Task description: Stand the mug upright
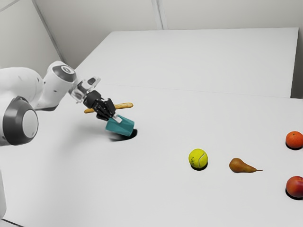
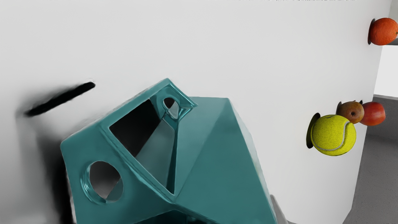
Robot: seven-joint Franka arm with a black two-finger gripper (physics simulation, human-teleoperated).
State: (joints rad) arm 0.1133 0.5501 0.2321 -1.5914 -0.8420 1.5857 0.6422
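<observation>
Exterior view
Arm: white arm (image 1: 59, 85) in from the exterior view's left, reaching down to the mug (image 1: 120, 126).
Tool: black tool (image 1: 114, 117) right at the mug, end against or over its upper part. Can't tell how far open it is, or whether it has hold of the mug.
Mug: teal, faceted, tilted, not upright. Dark shadow just below it on the tabletop (image 1: 142, 198); contact with the surface can't be confirmed.
Bread: long stick (image 1: 124, 106), lying behind the tool, partly hidden by it.
Ball: yellow-green (image 1: 198, 158), well apart from the mug, toward the exterior view's right.
Pear: brown (image 1: 240, 166), on its side just beside the ball.
Orange: (image 1: 294, 140), near the exterior view's right edge.
Red fruit: (image 1: 295, 187), same edge, nearer the camera than the orange.

Wrist view
Mug: large and close in front of the tool, angular handle and round holes visible.
Shadow: dark strip on the tabletop, beside the mug.
Ball: well beyond the mug, partly covering the pear.
Red fruit: behind the pear.
Orange: apart from those three.
</observation>
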